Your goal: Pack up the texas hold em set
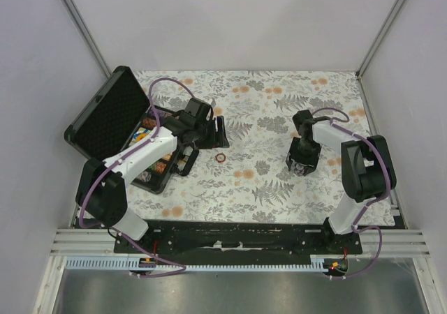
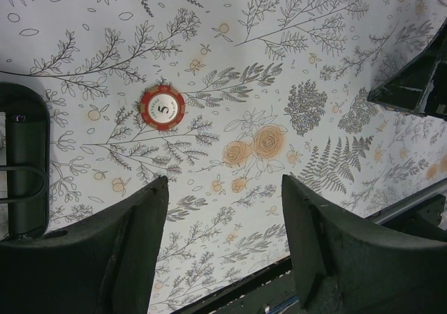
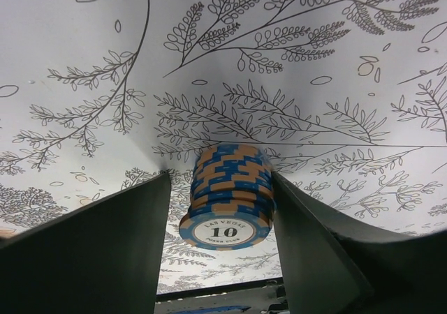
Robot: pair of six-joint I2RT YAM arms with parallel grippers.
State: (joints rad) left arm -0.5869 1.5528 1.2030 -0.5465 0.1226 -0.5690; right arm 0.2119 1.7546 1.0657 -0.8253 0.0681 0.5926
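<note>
The black case [image 1: 105, 118] lies open at the left, its lid tilted back and rows of chips [image 1: 159, 162] in its base. A red chip [image 1: 221, 158] marked 5 lies alone on the floral cloth; it also shows in the left wrist view [image 2: 162, 107]. My left gripper [image 1: 214, 134] [image 2: 223, 185] is open and empty, near the case, the red chip below it. My right gripper [image 1: 302, 162] [image 3: 221, 176] points down around a stack of blue-and-orange chips [image 3: 230, 188] marked 10. Its right finger [image 3: 314, 244] touches the stack; a narrow gap shows on the left.
The case's edge [image 2: 24, 160] shows at the left of the left wrist view, the right arm's gripper [image 2: 419, 84] at its far right. White walls enclose the floral cloth [image 1: 279, 111]. The black base rail [image 1: 237, 236] runs along the near edge.
</note>
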